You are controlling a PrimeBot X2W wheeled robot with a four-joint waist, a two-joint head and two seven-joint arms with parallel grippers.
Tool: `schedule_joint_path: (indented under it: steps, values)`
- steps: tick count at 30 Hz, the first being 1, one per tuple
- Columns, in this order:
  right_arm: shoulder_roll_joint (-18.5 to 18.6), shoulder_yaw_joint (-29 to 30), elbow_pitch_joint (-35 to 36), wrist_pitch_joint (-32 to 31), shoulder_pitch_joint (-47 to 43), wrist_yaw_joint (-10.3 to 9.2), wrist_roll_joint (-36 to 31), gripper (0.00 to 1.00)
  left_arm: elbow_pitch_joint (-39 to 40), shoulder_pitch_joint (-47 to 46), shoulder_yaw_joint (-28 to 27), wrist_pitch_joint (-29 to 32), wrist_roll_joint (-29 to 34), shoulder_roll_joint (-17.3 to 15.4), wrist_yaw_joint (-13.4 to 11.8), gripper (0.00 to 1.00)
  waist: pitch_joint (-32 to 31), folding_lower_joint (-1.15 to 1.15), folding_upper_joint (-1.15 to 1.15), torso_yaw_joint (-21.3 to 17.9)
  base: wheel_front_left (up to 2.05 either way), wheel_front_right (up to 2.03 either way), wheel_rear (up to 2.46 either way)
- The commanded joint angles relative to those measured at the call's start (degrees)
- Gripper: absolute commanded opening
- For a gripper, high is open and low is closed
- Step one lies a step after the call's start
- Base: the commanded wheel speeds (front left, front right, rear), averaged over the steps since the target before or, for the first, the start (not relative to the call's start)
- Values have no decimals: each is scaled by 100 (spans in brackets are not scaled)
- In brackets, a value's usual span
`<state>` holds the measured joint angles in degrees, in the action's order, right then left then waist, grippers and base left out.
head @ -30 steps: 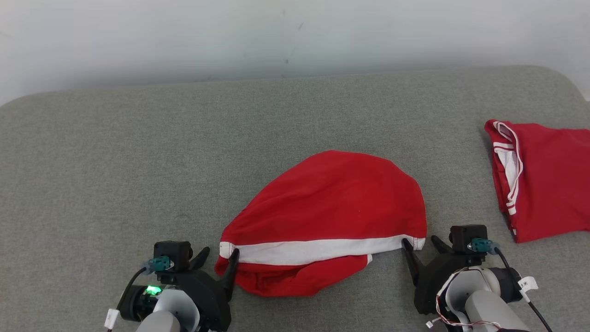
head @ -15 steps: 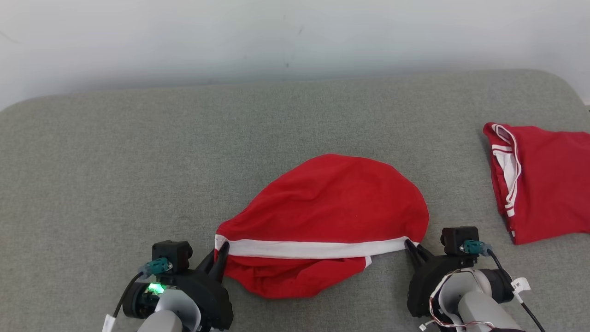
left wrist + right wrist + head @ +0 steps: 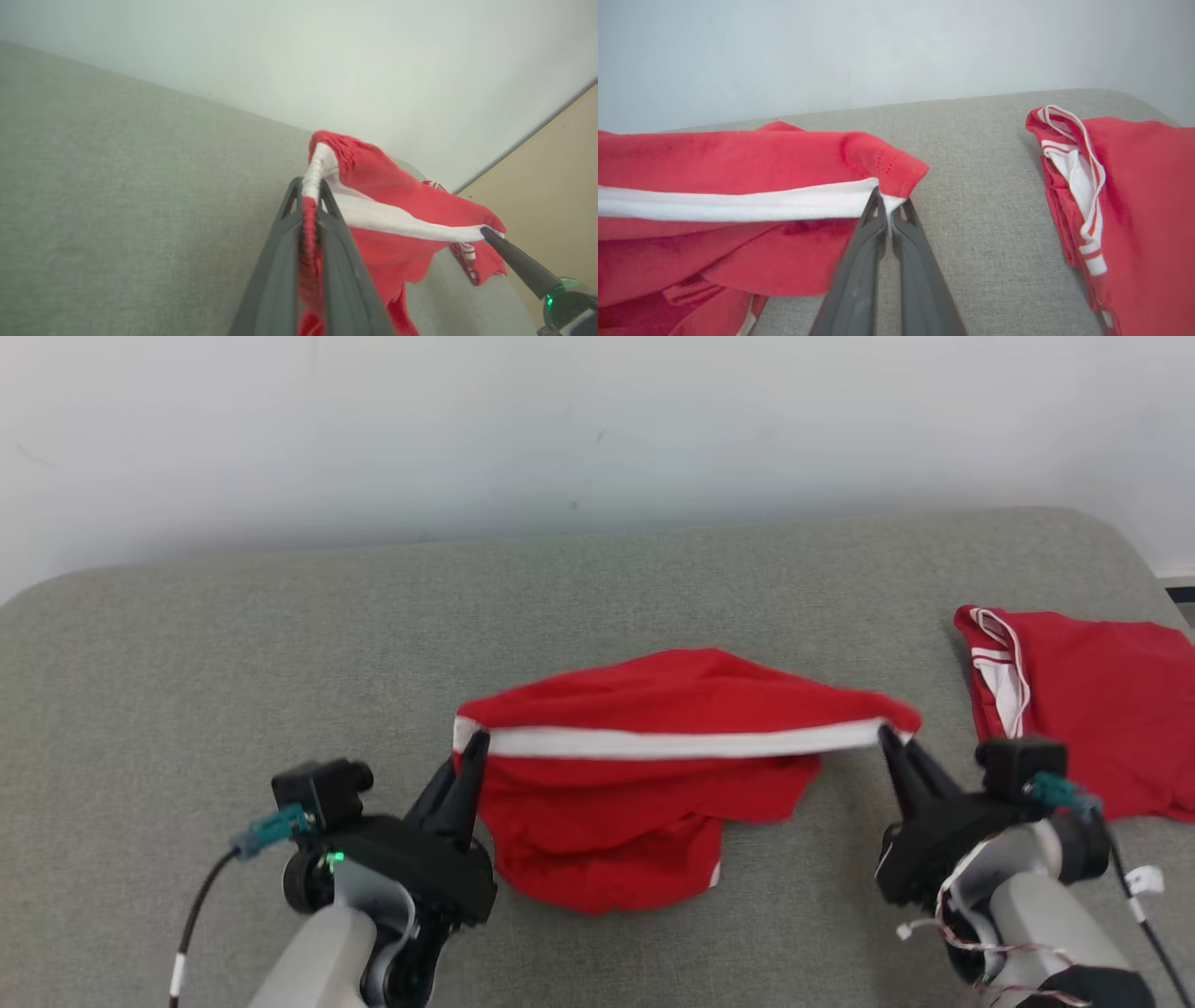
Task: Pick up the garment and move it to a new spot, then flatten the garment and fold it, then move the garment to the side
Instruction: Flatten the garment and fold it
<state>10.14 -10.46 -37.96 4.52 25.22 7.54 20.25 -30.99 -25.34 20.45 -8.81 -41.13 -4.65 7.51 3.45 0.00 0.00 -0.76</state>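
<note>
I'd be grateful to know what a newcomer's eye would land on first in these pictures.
The bright red garment stands out, its white band stretched between the left gripper and the right gripper, both shut on it, over the middle of the grey cushion. A second red garment lies at the cushion's right.

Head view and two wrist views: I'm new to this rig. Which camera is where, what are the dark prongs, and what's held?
This is a two-armed robot. The wide picture comes from its head, looking down at a grey padded surface. The other two come from cameras on each wrist, looking along that arm's two dark fingers. The left gripper and right gripper are both shut, each pinching one end of the white band of a red garment, which sags between them. A second red garment lies on the surface to the right, untouched.
</note>
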Motion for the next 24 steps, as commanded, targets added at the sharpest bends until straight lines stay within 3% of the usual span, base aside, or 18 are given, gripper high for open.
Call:
schedule_joint_path:
  steps: [1,10,16,20,24]
  values:
    - [108,36,345,-98,86,-13,72,0,214,-163,31,84,-260,-78,-11,0,5,0,0,-58,0,0,0]
    - [241,-124,1392,-981,836,-13,556,0,719,-937,-144,541,-1274,-182,-10,0,444,0,0,-342,0,0,0]
    - [71,-269,1281,-1573,2179,-13,1121,0,651,-2133,-564,833,-1669,-372,-41,0,1277,0,0,-676,0,0,0]
    - [3,-306,899,-1463,3410,-13,949,0,733,-3161,-986,797,-1786,-588,-209,0,2066,0,0,-887,0,0,0]
    - [-126,37,452,-855,4625,-14,741,0,878,-4212,-1213,692,-1668,-743,-343,0,2868,0,0,-943,0,0,0]
